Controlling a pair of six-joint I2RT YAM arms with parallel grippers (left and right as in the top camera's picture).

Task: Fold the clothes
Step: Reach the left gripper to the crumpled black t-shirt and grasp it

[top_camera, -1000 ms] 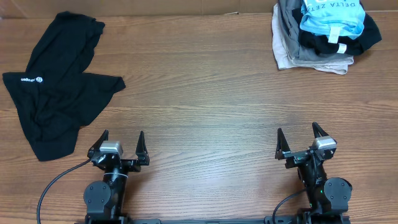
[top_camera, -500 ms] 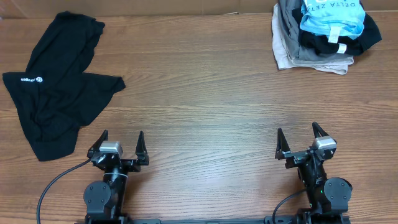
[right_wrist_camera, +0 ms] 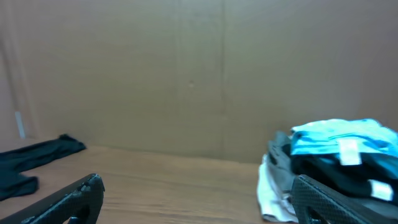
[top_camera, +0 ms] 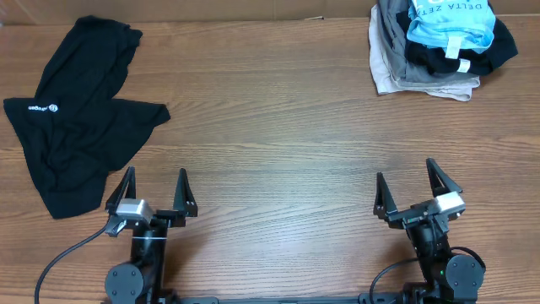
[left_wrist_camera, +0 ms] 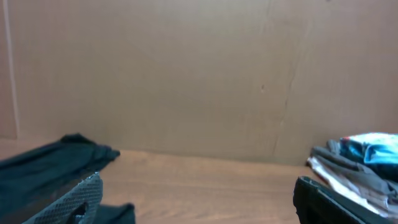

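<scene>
Since the black T-shirt (top_camera: 80, 118) lies crumpled and unfolded by the table's (top_camera: 278, 127) far left corner in the overhead view, folding has not begun. The left gripper (top_camera: 155, 174) and right gripper (top_camera: 406, 171) stand wide open and empty along the near edge. From the left wrist, the T-shirt seems, dimly, well beyond the fingers (left_wrist_camera: 74, 199). From the right wrist, it lies far left, with a garment pile (right_wrist_camera: 336, 155) at right. Every fold is left to do.
</scene>
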